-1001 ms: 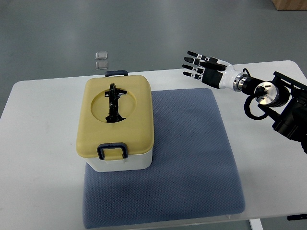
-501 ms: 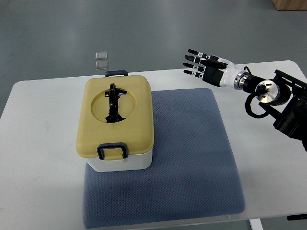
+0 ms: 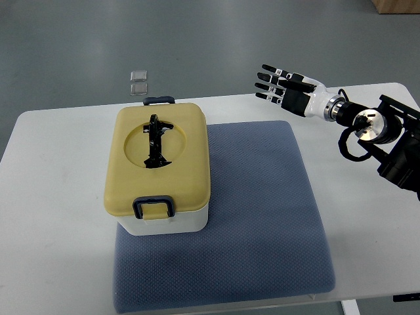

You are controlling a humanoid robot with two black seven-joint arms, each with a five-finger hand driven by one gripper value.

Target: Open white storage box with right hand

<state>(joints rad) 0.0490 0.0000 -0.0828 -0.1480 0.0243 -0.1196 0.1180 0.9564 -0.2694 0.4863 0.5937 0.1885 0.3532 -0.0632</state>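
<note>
White storage box (image 3: 164, 222), rigid plastic, judged light, yellow lid (image 3: 157, 159) clasped shut: near clasp (image 3: 153, 208) best taken, well left of the released, empty right robot hand (image 3: 283, 87).

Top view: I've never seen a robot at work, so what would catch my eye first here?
Probably the white storage box with its big yellow lid and black handle, standing closed on the left part of a blue-grey mat. Next, the right hand, black fingers spread and holding nothing, hanging over the table's far edge, well right of the box.
</note>
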